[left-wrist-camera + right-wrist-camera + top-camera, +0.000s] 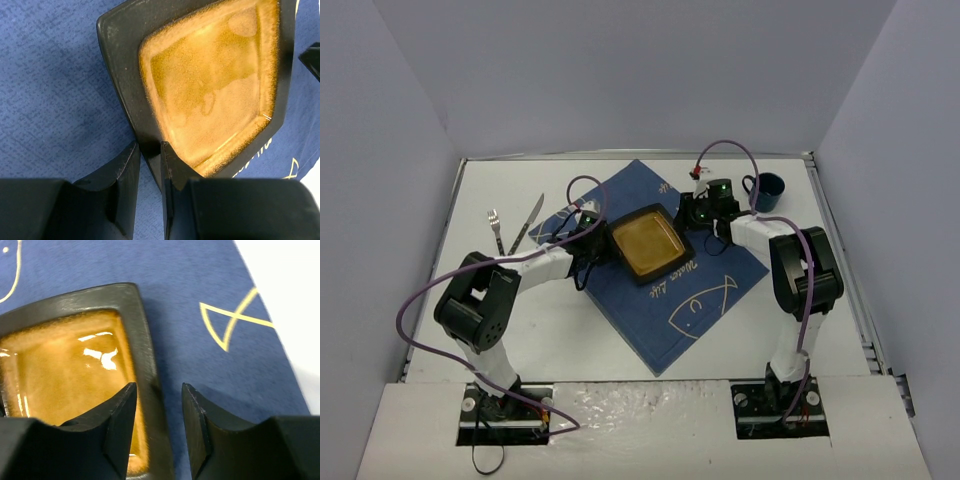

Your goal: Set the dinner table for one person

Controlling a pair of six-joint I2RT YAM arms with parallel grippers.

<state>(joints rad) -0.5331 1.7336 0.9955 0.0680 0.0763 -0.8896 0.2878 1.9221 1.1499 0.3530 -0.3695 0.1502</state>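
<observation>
Bright even light, glare on plate (pixel 102 352)

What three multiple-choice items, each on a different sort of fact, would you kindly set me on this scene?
1. Where does the mug stand? A on the bare table beside the cloth; B on the cloth; C on the plate.
2. What colour is the plate's middle? A white; B amber; C green.
3. How is the left claw? A wide open, touching nothing; B holding the mug; C shut on the plate's rim.
Answers: A, the mug sits on white table, off the cloth; B, the glaze looks amber in every view; C, it pinches the rim in its own view.
</observation>
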